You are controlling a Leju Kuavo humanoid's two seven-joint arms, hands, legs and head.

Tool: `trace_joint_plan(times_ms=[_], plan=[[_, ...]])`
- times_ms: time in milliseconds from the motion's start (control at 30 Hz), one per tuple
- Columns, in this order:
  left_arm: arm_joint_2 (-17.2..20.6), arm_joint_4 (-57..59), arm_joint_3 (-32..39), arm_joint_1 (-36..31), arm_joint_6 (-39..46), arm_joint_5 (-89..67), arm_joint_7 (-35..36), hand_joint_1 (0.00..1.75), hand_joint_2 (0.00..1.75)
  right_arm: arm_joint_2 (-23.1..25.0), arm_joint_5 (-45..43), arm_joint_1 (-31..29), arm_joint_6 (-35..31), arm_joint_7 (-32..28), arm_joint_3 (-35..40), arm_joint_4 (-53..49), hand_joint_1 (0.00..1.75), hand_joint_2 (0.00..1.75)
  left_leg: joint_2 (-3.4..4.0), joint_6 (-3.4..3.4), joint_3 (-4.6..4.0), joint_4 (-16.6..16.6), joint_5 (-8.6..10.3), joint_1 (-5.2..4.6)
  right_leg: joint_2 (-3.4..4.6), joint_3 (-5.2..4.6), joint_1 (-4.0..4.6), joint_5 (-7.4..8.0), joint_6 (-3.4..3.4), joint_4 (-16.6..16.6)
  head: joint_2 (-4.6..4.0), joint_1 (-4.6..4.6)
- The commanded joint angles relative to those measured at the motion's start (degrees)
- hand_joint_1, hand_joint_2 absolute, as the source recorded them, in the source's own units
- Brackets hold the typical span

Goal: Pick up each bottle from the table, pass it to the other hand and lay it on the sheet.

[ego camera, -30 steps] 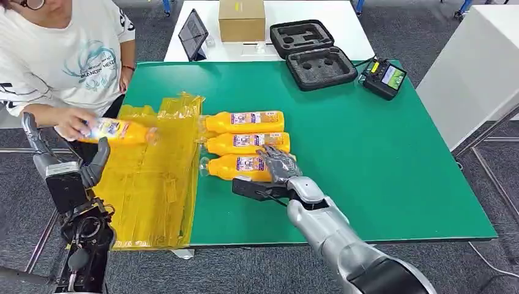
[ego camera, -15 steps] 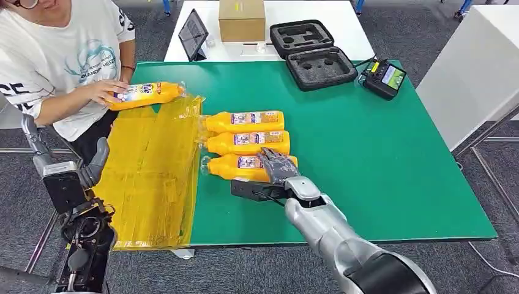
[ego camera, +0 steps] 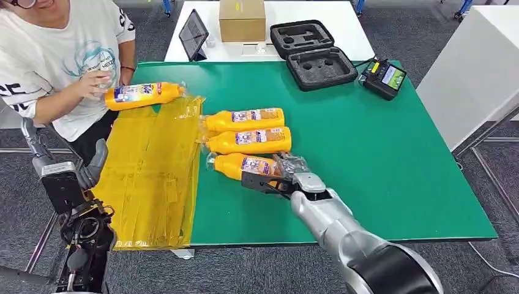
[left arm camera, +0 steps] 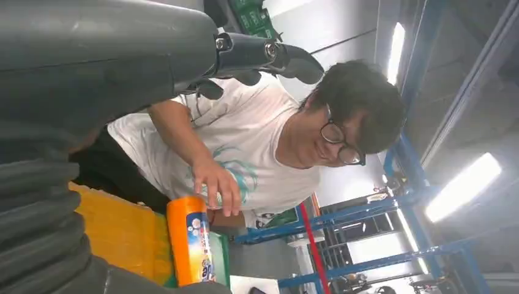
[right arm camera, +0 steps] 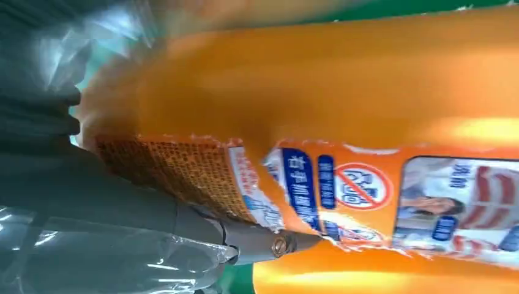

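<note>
Green table [ego camera: 367,153]: my right hand [ego camera: 287,171] closed around nearest orange bottle [ego camera: 245,165], just beside yellow sheet [ego camera: 147,177]. Left hand [ego camera: 67,168] open, empty, beside sheet. Risk I see: glossy bottle slips during pass.

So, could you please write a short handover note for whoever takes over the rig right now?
Right hand: grips the nearest bottle at its base end, on the green table.
Left hand: open, raised beside the table, holding nothing.
Two more bottles lie side by side on the table just right of the yellow sheet.
A person's hand holds a fourth bottle at the sheet's far edge.
Done: no bottle lies fully on the sheet.
Left: lift the gripped bottle, pass it to the left hand, lay it on the sheet; repeat for the others.
</note>
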Motion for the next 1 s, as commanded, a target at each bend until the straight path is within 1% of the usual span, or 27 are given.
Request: trace_joint_plan(times_ms=[33, 133, 167, 367, 400, 433, 467, 500, 533, 567, 600, 633, 667, 700, 733, 767, 800, 833, 933, 1000], plan=[[-0.7, 3.3, 0.8, -1.3, 0.0, 0.2, 0.2, 0.00, 1.75, -0.7, -2.7, -0.5, 0.7, -3.6, -3.1, 3.6, 1.36, 1.75, -0.16, -0.07, 0.23, -0.1, -0.07, 0.05, -0.11, 0.27, 0.04, -0.11, -0.06, -0.1, 0.00, 0.02], [-0.5, 3.5, 0.5, -1.3, 0.0, 0.6, 0.2, 0.00, 1.75, -0.4, -3.6, -0.3, 0.8, -5.1, -3.3, 3.4, 1.57, 1.75, -0.15, -0.09, 0.32, 0.0, -0.13, 0.09, -0.07, 0.38, 0.08, -0.15, -0.09, -0.1, 0.00, 0.02], [-0.5, 3.6, 0.5, -1.2, 0.0, 0.6, 0.2, 0.00, 1.75, -0.3, -3.7, -0.3, 0.8, -5.3, -3.3, 3.3, 1.57, 1.75, -0.09, -0.06, 0.19, -0.1, -0.05, 0.04, -0.04, 0.20, 0.04, -0.07, -0.04, 0.0, 0.00, 0.02], [-0.5, 3.7, 0.5, -1.3, 0.0, 0.8, 0.2, 0.00, 1.75, -0.2, -4.1, -0.2, 0.5, -5.9, -3.6, 3.1, 1.59, 1.75, -0.14, -0.07, 0.24, 0.0, -0.09, 0.06, -0.06, 0.27, 0.06, -0.11, -0.06, -0.1, 0.00, 0.02], [-0.4, 3.8, 0.4, -1.3, 0.0, 1.0, 0.2, 0.00, 1.75, -0.1, -4.6, 0.0, 0.4, -6.6, -3.9, 3.0, 1.71, 1.75, -0.10, -0.05, 0.18, -0.1, -0.06, 0.04, -0.04, 0.19, 0.04, -0.08, -0.04, 0.0, 0.00, 0.00], [-0.3, 3.9, 0.2, -1.3, 0.0, 1.2, 0.2, 0.00, 1.75, -0.1, -5.2, 0.2, 0.3, -8.1, -4.1, 2.8, 1.73, 1.75, -0.12, -0.07, 0.27, 0.0, -0.10, 0.06, -0.05, 0.29, 0.06, -0.12, -0.06, -0.1, 0.00, 0.02], [-0.3, 3.9, 0.0, -1.2, 0.0, 1.5, 0.2, 0.00, 1.75, 0.2, -6.2, 0.4, -0.1, -10.4, -4.6, 2.2, 1.75, 1.75, -0.09, -0.05, 0.16, -0.1, -0.04, 0.03, -0.03, 0.17, 0.03, -0.06, -0.04, -0.1, 0.00, 0.02], [0.1, 3.8, -0.5, -1.0, 0.0, 2.0, 0.2, 0.00, 1.75, 0.3, -7.4, 0.8, -0.1, -14.7, -4.7, 1.6, 1.75, 1.75, -0.13, -0.07, 0.26, -0.1, -0.09, 0.04, -0.05, 0.28, 0.04, -0.12, -0.06, -0.1, 0.00, 0.02], [0.1, 3.8, -0.5, -1.0, 0.0, 2.0, 0.2, 0.00, 1.75, 0.3, -7.4, 0.8, -0.1, -14.7, -4.7, 1.6, 1.75, 1.75, -0.13, -0.10, 0.36, -0.1, -0.13, 0.08, -0.04, 0.38, 0.08, -0.15, -0.08, -0.1, 0.00, 0.02], [0.4, 4.2, -1.4, -1.0, -0.9, 4.5, 0.2, 0.00, 1.75, 0.9, -12.2, 1.7, 0.4, -25.6, -6.4, 0.2, 1.75, 1.75, -0.09, -0.07, 0.24, -0.1, -0.09, 0.05, -0.02, 0.25, 0.05, -0.10, -0.06, -0.1, 0.00, 0.02], [0.4, 4.6, -1.4, -1.0, -1.7, 5.4, 0.2, 0.00, 1.75, 1.1, -14.1, 2.1, 1.0, -29.6, -6.9, -0.4, 1.75, 1.75, -0.10, -0.09, 0.32, -0.1, -0.13, 0.07, -0.02, 0.34, 0.07, -0.14, -0.08, -0.1, 0.00, 0.02], [-0.3, 5.8, -0.5, -1.0, -4.8, 8.1, 0.2, 0.00, 1.75, 1.5, -17.9, 3.4, 1.6, -36.8, -7.7, -2.1, 1.75, 1.75, -0.07, -0.07, 0.21, -0.1, -0.07, 0.05, -0.01, 0.22, 0.05, -0.08, -0.06, -0.1, 0.00, 0.02], [-1.5, 8.7, 2.0, -1.2, -10.8, 13.3, 0.2, 0.00, 1.75, 2.0, -21.6, 4.4, 2.3, -42.2, -8.6, -3.9, 1.75, 1.75, -0.11, -0.09, 0.31, -0.1, -0.10, 0.07, -0.03, 0.32, 0.06, -0.11, -0.08, -0.1, 0.00, 0.02], [-2.1, 12.6, 4.1, -1.3, -16.6, 19.0, 0.2, 0.00, 1.75, 2.7, -26.1, 6.2, 4.2, -43.8, -8.6, -7.9, 1.75, 1.75, -0.14, -0.11, 0.33, -0.1, -0.11, 0.08, -0.06, 0.35, 0.07, -0.14, -0.09, -0.1, 0.00, 0.02], [-2.1, 13.8, 4.7, -1.0, -18.4, 20.5, 0.2, 0.00, 1.75, 2.8, -28.7, 7.6, 4.3, -43.8, -7.8, -11.0, 1.75, 1.75, -0.10, -0.08, 0.24, -0.1, -0.07, 0.01, -0.03, 0.23, 0.00, -0.11, -0.07, -0.1, 0.00, 0.02], [-2.1, 15.8, 5.5, -0.3, -22.7, 24.2, 0.4, 0.00, 1.75, 3.0, -33.4, 9.5, 3.9, -43.8, -6.7, -15.0, 1.75, 1.75, -0.06, -0.05, 0.17, -0.1, -0.03, -0.03, -0.02, 0.13, -0.03, -0.07, -0.04, 0.0, 0.00, 0.00], [-2.1, 16.4, 6.3, 1.3, -28.3, 29.2, 2.2, 0.00, 1.75, 2.8, -36.9, 10.6, 1.9, -43.8, -5.4, -17.1, 1.75, 1.75, -0.02, -0.09, 0.31, -0.1, -0.09, 0.00, 0.04, 0.27, 0.00, -0.11, -0.08, -0.1, 0.00, 0.02], [-2.0, 16.5, 6.8, 2.4, -29.7, 30.5, 2.1, 0.00, 1.75, 2.5, -38.9, 11.4, 0.5, -43.8, -4.1, -18.4, 1.73, 1.75, -0.01, -0.08, 0.34, -0.2, -0.10, -0.02, 0.03, 0.29, -0.03, -0.12, -0.06, -0.1, 0.00, 0.00], [-2.0, 15.4, 9.0, 5.2, -34.7, 35.2, 3.1, 0.00, 1.75, 1.2, -47.1, 14.8, -2.8, -43.8, -0.4, -24.1, 1.75, 1.75, 0.07, -0.05, 0.20, -0.1, -0.12, -0.03, 0.12, 0.15, -0.03, -0.09, -0.03, -0.1, 0.00, 0.00], [-2.1, 14.8, 9.9, 5.9, -36.3, 36.8, 3.8, 0.00, 1.75, 0.5, -49.6, 15.5, -4.9, -43.8, 1.1, -25.2, 1.75, 1.75, 0.03, -0.06, 0.17, -0.1, -0.14, 0.02, 0.09, 0.13, 0.01, -0.10, -0.04, -0.1, 0.00, 0.02]])
